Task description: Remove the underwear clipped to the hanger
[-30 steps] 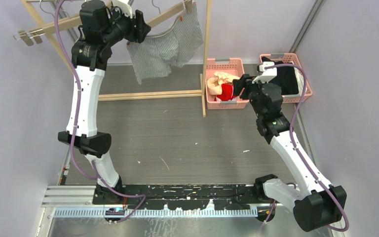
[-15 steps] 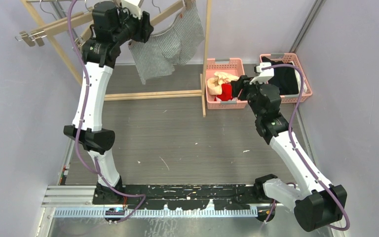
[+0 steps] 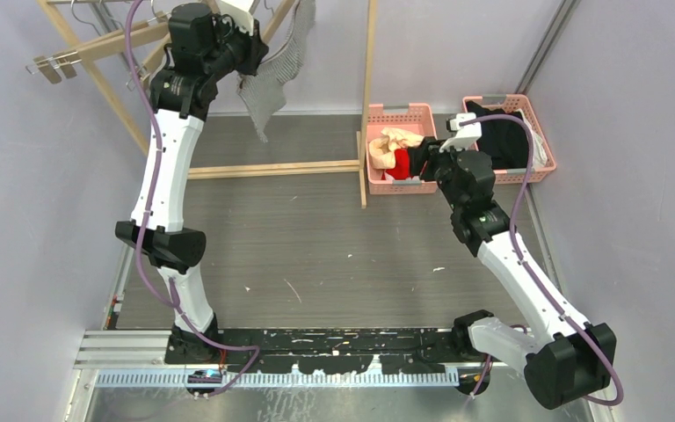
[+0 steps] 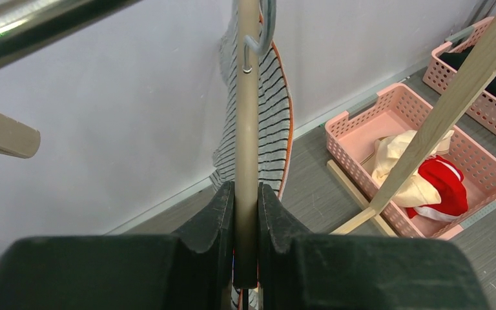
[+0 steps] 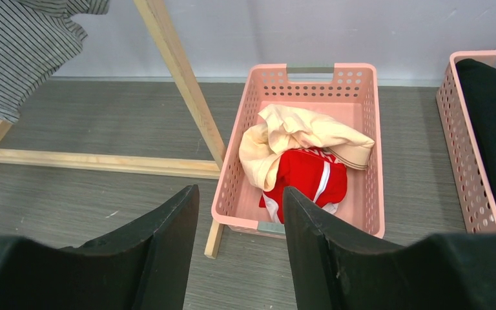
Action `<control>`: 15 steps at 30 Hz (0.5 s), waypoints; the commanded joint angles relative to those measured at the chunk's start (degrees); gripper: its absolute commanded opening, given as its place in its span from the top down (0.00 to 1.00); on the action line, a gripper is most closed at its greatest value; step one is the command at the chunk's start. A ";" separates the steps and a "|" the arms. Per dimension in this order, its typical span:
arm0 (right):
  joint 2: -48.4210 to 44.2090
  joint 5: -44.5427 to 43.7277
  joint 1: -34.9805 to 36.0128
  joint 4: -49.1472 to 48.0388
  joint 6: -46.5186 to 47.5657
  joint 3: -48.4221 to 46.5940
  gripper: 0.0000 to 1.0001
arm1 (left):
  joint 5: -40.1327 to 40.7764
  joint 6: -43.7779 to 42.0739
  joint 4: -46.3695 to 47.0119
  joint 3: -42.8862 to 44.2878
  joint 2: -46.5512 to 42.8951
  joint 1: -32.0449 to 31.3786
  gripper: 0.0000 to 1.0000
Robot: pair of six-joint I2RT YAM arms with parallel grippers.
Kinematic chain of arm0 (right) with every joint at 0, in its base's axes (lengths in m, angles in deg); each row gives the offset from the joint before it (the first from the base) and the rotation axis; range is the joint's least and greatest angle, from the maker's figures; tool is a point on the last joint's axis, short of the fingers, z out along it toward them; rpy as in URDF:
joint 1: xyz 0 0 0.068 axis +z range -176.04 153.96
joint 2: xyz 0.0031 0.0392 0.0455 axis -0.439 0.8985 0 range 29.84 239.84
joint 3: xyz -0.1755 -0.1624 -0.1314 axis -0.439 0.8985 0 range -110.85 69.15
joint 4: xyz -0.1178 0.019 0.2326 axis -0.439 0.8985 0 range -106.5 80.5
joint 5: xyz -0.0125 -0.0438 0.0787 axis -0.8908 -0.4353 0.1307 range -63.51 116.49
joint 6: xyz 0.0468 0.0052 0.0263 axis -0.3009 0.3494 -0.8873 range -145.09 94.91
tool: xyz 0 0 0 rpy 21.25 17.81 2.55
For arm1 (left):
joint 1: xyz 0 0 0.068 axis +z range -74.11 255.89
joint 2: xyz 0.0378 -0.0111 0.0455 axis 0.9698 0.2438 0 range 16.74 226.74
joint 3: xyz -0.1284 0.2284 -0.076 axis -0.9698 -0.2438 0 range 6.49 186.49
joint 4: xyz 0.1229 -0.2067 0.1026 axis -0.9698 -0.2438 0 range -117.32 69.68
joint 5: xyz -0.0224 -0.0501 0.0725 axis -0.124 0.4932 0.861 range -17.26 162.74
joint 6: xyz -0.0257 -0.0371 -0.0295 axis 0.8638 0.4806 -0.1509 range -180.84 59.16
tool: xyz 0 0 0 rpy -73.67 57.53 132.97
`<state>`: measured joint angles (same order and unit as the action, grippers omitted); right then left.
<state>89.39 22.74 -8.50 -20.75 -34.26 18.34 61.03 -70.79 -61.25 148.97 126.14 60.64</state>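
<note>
Boxer briefs (image 3: 274,77) in grey-and-white pinstripe hang bunched in the upper middle of the overhead view. They drape from a wooden hanger (image 3: 279,22) that tilts up toward the top edge. The left claw (image 3: 250,51) sits just to the picture-left of the cloth, close against it.

In the left wrist view its two fingers (image 4: 216,213) are pressed tight on the hanger's bar. The bar runs straight up the middle of the frame to a metal hook (image 4: 261,26). The briefs lie behind the bar and spill to its right, beyond the fingertips and not between them. The clip holding the cloth cannot be made out.

The right claw (image 3: 415,160) hangs over the near edge of a pink basket (image 3: 400,112), right of centre in the overhead view. Its wrist view shows its fingers (image 5: 161,245) well apart with nothing between them, and the basket lies beyond the tips. Inside the basket a crumpled beige piece (image 5: 297,132) lies partly over a red piece (image 5: 307,174) with white trim, touching it.

A second pink basket (image 5: 455,97) at the right edge holds black clothing (image 5: 491,123). Both baskets stand on the grey counter (image 3: 316,246). A post of the wooden rack (image 5: 181,84) slants past the first basket's left side. The striped briefs fill the upper left corner of that frame, well apart from the right claw.
</note>
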 commanded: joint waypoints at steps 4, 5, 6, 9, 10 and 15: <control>0.30 0.15 0.64 -2.54 0.35 0.58 0.44 | 1.00 0.32 8.18 -0.45 -2.33 -0.16 1.00; 0.31 0.15 0.65 -2.53 0.29 0.74 0.44 | 1.47 0.39 9.15 -0.93 -2.82 -0.15 1.00; 0.33 0.14 0.73 -2.62 0.19 1.04 0.45 | 1.62 0.39 9.90 -1.31 -3.27 -0.14 1.00; 0.66 0.48 0.77 -2.78 0.10 1.56 0.47 | 2.55 0.72 12.28 -2.28 -4.59 -0.27 1.00; 0.79 0.49 0.81 -2.82 0.04 1.69 0.48 | 2.56 0.77 12.92 -2.69 -5.08 -0.24 1.00; 0.97 0.58 0.83 -2.94 -0.12 2.09 0.49 | 2.62 0.71 13.68 -4.17 -7.00 -0.28 1.00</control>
<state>90.53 22.79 -8.09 -20.79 -34.30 20.61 62.37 -70.53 -55.09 144.83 124.81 60.51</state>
